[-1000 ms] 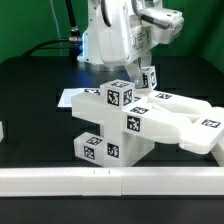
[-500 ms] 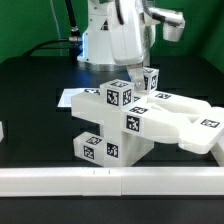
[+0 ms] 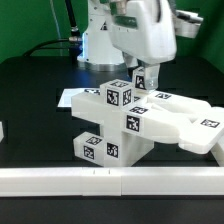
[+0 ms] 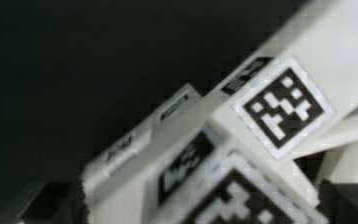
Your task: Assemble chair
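Exterior view is showing the chair (image 3: 135, 122) sitting mid-table (image 3: 30, 95), gripper (image 3: 141, 77) spreading wide at its twelve o'clock — glossy, rigid, likely light plastic, best pinched across a bar's flat sides.

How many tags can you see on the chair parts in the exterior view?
About a dozen: two under the hand, three on the top block, about five down the front, two on the right slabs. Others may be hidden.

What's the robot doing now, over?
Tool open, holding nothing. Chair partly built, standing on the table. Nothing in the way, over.
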{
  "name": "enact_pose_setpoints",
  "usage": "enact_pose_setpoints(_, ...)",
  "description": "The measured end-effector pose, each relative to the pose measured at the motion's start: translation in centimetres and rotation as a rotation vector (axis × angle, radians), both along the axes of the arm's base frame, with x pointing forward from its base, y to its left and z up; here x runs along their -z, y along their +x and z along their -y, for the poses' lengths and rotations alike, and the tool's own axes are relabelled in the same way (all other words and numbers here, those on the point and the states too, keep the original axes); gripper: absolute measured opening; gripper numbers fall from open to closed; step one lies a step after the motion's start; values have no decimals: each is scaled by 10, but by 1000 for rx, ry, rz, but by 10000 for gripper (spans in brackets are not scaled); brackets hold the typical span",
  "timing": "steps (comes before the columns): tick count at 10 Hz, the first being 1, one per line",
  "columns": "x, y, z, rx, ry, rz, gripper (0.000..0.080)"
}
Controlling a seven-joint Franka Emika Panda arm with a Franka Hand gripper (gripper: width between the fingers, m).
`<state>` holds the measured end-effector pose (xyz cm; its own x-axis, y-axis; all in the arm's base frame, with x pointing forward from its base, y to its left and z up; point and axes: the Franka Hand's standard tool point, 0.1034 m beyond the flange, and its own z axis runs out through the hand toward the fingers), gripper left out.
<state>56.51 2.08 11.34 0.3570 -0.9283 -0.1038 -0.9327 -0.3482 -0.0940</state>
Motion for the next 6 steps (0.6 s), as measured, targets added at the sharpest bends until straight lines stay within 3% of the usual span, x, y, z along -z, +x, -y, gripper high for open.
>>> enact_pose_setpoints(6,-4,2,-9,-587,-56,4,648)
